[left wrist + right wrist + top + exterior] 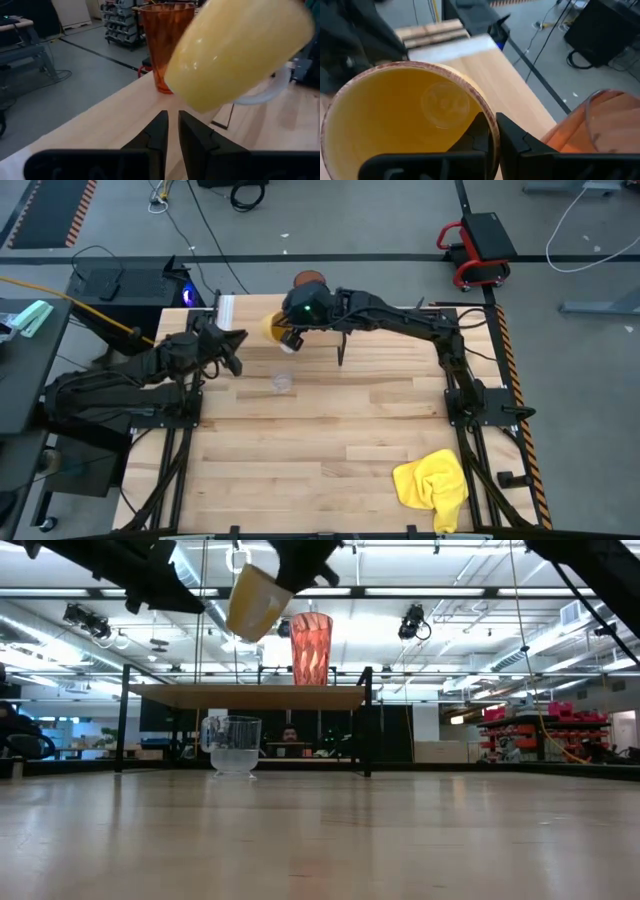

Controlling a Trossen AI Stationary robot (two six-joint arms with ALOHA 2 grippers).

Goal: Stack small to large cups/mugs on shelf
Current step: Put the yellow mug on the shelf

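Observation:
My right gripper point(492, 132) holds the yellow mug point(255, 600) up in the air, tilted, above the left part of the shelf point(250, 696) and higher than the tumbler's rim. The ribbed orange-red tumbler point(311, 648) stands upright on the shelf board by its base. The small clear glass point(235, 745) stands on the tabletop in front of the shelf. My left gripper point(172, 127) is slightly open, with nothing between its fingers, and hovers left of the mug over the shelf's left end point(235, 350). My right gripper pinches the mug's rim wall point(490, 122), one finger inside the mug and one outside. The fingers slant downward, coming from the table's right side. The mug is lifted clear of the shelf and tilted, its base point(243, 622) lowest and its pale handle point(260, 95) free.
A crumpled yellow cloth point(432, 485) lies near the table's near right corner. The shelf's thin black legs point(366, 730) stand on the far part of the table. In the low view a person point(290, 735) shows in the room behind the shelf.

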